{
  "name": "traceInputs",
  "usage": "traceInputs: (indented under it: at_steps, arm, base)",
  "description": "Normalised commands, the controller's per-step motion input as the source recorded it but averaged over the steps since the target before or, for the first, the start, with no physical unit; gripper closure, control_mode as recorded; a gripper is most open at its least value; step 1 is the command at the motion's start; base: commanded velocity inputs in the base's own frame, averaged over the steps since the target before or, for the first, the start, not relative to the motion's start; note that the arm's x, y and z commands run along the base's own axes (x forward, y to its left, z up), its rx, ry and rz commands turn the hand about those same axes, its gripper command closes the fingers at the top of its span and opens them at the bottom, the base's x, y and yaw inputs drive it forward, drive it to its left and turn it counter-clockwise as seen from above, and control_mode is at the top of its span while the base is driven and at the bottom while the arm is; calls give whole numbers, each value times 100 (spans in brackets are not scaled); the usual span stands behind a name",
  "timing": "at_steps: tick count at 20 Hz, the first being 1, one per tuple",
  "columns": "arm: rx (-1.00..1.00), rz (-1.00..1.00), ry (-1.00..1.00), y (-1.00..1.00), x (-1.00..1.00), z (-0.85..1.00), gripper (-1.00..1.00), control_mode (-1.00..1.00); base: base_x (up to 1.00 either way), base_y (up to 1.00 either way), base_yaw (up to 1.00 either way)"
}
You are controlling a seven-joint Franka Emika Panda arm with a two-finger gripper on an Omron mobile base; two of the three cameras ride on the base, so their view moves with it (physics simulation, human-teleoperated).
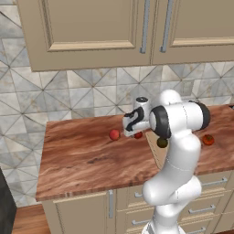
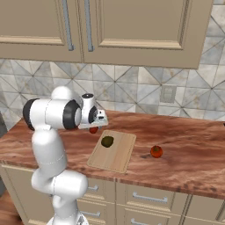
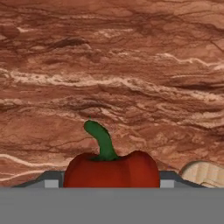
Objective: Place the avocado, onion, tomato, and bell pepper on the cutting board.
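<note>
Carrying the bell pepper (image 3: 111,168) pinched in our pincer (image 3: 111,179), we are aiming for bare cutting board (image 2: 117,154) beside the avocado (image 2: 107,141).

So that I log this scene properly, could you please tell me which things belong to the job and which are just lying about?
Job: avocado, on the cutting board; red bell pepper; tomato; reddish ball, probably the onion.
Just there: wall outlet; cabinet doors; drawers.
</note>
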Motion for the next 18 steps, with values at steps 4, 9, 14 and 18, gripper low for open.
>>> traceInputs:
  at_steps: [4, 9, 14, 18]
  arm:
    - [6, 0, 4, 0, -43, 88, 100, -100]
    - [8, 0, 5, 0, -69, 96, 100, -100]
    - [3, 0, 4, -20, -94, 70, 100, -100]
    - [0, -2, 1, -32, -100, 39, 100, -100]
  base:
    - [0, 0, 0]
    - [0, 0, 0]
    - [0, 0, 0]
    - [0, 0, 0]
